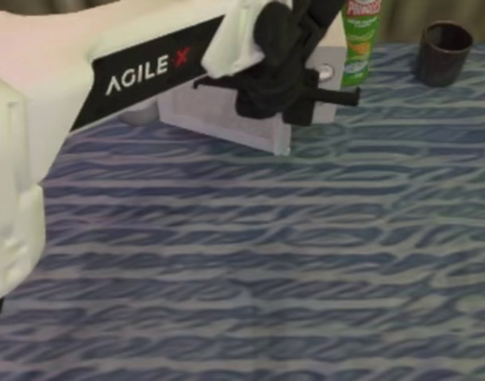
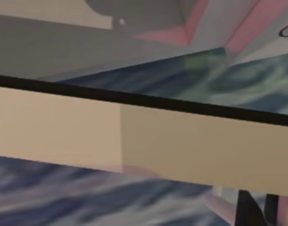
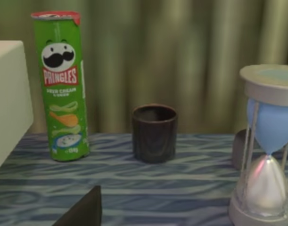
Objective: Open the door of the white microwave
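The white microwave [image 1: 250, 119] sits at the table's far edge, its door [image 1: 226, 125] swung partly outward. The left gripper [image 1: 278, 79] is held over it (finger spread cannot be told), presumably to push the door shut.

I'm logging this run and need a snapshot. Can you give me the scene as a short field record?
task object: white microwave, far side of table, mostly hidden by the left arm
door: swung partly outward
left gripper: at the microwave front
right arm: not in top view
beside microwave: green Pringles can, dark cup
also present: hourglass
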Robot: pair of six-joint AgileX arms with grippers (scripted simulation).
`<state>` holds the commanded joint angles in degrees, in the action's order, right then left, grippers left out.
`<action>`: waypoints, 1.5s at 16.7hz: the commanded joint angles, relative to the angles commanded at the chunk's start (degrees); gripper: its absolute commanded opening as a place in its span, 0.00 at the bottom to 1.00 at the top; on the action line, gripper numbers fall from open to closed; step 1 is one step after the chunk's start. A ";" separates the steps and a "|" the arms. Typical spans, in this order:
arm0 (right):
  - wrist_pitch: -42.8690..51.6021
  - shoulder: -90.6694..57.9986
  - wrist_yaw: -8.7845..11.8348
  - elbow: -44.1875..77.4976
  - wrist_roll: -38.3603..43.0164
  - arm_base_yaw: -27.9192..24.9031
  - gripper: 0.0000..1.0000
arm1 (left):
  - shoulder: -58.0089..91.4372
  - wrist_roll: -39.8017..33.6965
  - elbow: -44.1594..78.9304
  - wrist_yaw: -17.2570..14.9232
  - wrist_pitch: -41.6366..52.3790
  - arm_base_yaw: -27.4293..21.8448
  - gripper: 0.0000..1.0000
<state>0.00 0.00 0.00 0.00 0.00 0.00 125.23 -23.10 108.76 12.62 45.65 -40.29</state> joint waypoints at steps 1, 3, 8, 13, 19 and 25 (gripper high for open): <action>0.00 0.00 0.00 0.00 0.00 0.00 1.00 | -0.77 0.75 -1.03 -0.23 -0.59 0.19 0.00; 0.00 0.00 0.00 0.00 0.00 0.00 1.00 | -2.68 2.69 -3.70 -0.99 -2.08 0.60 0.00; 0.00 0.00 0.00 0.00 0.00 0.00 1.00 | -5.00 5.58 -7.92 -2.61 -3.92 1.05 0.00; 0.00 0.00 0.00 0.00 0.00 0.00 1.00 | -5.00 5.58 -7.92 -2.61 -3.92 1.05 0.00; 0.00 0.00 0.00 0.00 0.00 0.00 1.00 | -5.00 5.58 -7.92 -2.61 -3.92 1.05 0.00; 0.00 0.00 0.00 0.00 0.00 0.00 1.00 | -5.00 5.58 -7.92 -2.61 -3.92 1.05 0.00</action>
<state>0.00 0.00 0.00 0.00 0.00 0.00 120.23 -17.52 100.85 10.02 41.73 -39.24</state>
